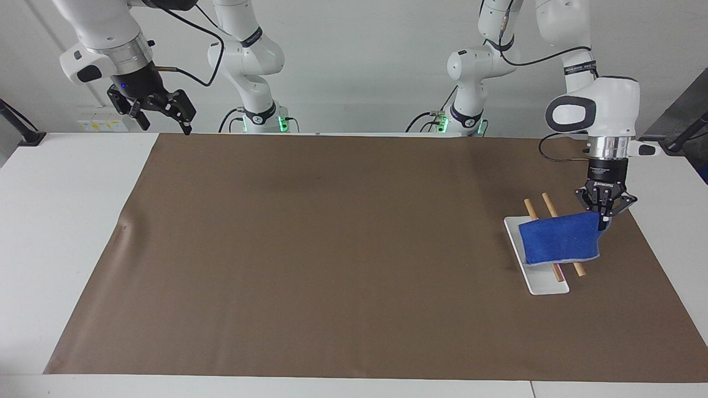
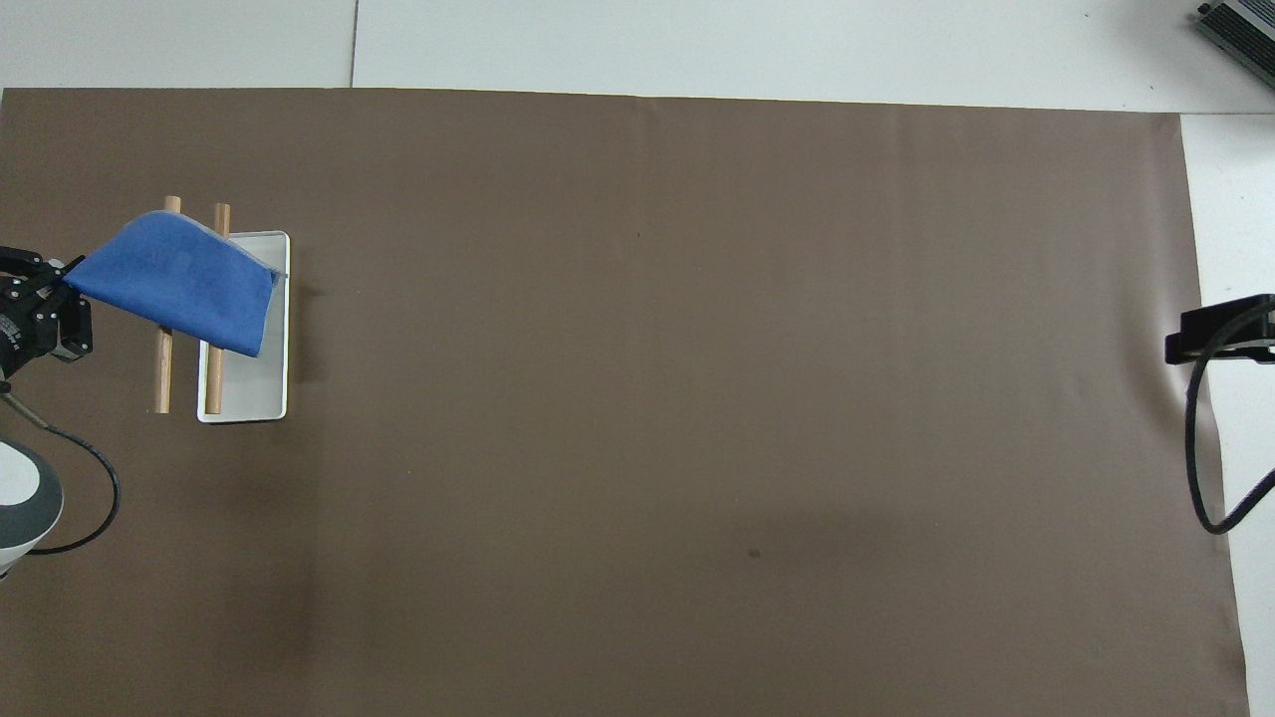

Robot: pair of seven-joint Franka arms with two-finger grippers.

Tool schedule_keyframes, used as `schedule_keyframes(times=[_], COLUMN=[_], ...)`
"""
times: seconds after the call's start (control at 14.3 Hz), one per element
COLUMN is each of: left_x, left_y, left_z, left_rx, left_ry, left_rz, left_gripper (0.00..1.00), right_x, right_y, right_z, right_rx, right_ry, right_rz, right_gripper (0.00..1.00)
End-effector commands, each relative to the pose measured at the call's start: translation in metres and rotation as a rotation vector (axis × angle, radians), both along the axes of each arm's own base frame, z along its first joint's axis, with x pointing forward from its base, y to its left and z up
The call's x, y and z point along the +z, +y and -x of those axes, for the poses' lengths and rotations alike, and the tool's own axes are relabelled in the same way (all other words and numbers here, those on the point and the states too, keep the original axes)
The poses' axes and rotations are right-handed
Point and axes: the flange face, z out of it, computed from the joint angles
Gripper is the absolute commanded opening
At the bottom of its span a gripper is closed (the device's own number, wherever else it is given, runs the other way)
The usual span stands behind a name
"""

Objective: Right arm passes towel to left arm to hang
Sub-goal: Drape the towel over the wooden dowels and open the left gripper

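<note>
White worktop [image 1: 66, 221], brown mat [image 1: 332, 249]: left pincer [image 1: 604, 213] grasps blue towel [image 1: 561, 239] by one corner, draping it across wooden rack [image 1: 553, 207]; right pincer [image 1: 156, 113] waits released, raised clear.
</note>
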Motion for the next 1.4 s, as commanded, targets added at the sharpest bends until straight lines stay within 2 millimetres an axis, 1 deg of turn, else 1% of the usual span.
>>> schedule_keyframes(times=[0.0,0.07,0.14,0.21,0.35,0.42,0.49,0.56,0.63,0.84,0.91,1.05,1.19,1.33], left_x=[-0.003,-0.003,-0.003,-0.003,-0.002,-0.001,0.0,0.002,0.008,0.024,0.033,0.045,0.059,0.078], left_y=[0.001,0.006,0.01,0.01,0.012,0.015,0.018,0.021,0.029,0.038,0.037,0.03,0.013,-0.003], left_z=[0.013,0.016,0.017,0.016,0.015,0.015,0.016,0.017,0.017,0.017,0.012,0.003,-0.009,-0.024], left_rx=[0.031,0.037,0.041,0.04,0.042,0.045,0.051,0.054,0.068,0.059,0.043,0.0,-0.097,-0.18], left_ry=[-0.003,0.001,0.005,0.007,0.008,0.006,0.005,0.002,-0.006,-0.009,-0.008,0.005,0.031,0.033], left_rz=[0.012,0.014,0.014,0.017,0.02,0.019,0.018,0.016,0.018,0.024,0.034,0.045,-0.026,-0.105], left_gripper=[0.05,0.24,0.55,0.76,0.86,0.93,0.95,0.94,0.95,0.96,0.95,0.96,0.96,0.96], right_x=[-0.01,-0.019,-0.022,-0.021,-0.019,-0.019,-0.018,-0.018,-0.018,-0.018,-0.017,-0.017,-0.017,-0.018], right_y=[-0.004,0.004,0.006,-0.001,-0.003,-0.002,-0.004,-0.003,0.001,0.004,0.005,0.004,0.003,0.002], right_z=[0.0,0.006,0.01,0.01,0.011,0.011,0.012,0.012,0.012,0.011,0.011,0.011,0.012,0.011], right_rx=[0.01,0.019,0.025,0.016,0.013,0.018,0.013,0.015,0.024,0.032,0.033,0.03,0.026,0.024], right_ry=[0.021,0.042,0.051,0.048,0.046,0.045,0.043,0.043,0.043,0.04,0.039,0.039,0.04,0.042], right_rz=[0.0,-0.002,-0.004,-0.006,-0.007,-0.007,-0.008,-0.008,-0.008,-0.006,-0.006,-0.007,-0.007,-0.008], right_gripper=[1.0,1.0,1.0,1.0,1.0,1.0,1.0,1.0,1.0,1.0,1.0,1.0,1.0,1.0])
